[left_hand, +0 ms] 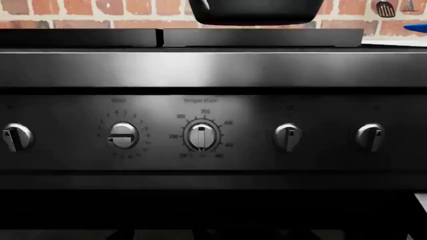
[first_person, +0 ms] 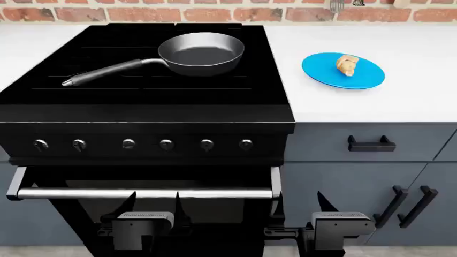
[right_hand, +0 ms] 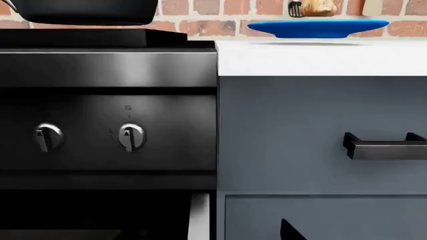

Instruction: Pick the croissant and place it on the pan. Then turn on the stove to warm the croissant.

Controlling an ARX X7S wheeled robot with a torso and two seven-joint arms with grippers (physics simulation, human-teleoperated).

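Note:
The croissant [first_person: 346, 65] lies on a round blue plate [first_person: 321, 72] on the white counter, right of the stove [first_person: 143, 115]. The pan [first_person: 201, 52] sits on the cooktop with its silver-grey handle [first_person: 100, 72] pointing left. It is empty. A row of silver knobs [first_person: 166, 144] runs along the stove front. My left gripper [first_person: 153, 202] is open and empty, low in front of the oven door. My right gripper [first_person: 348, 203] is open and empty in front of the cabinet, well below the plate. The right wrist view shows the croissant [right_hand: 317, 7] and the plate [right_hand: 319, 27] above.
A steel bar handle [first_person: 143, 194] crosses the oven door just above my grippers. Grey-blue cabinets with black handles [first_person: 371, 144] stand under the counter. A brick wall [first_person: 214, 12] backs the counter. The left wrist view faces the knobs [left_hand: 201, 136] and the pan's underside [left_hand: 257, 12].

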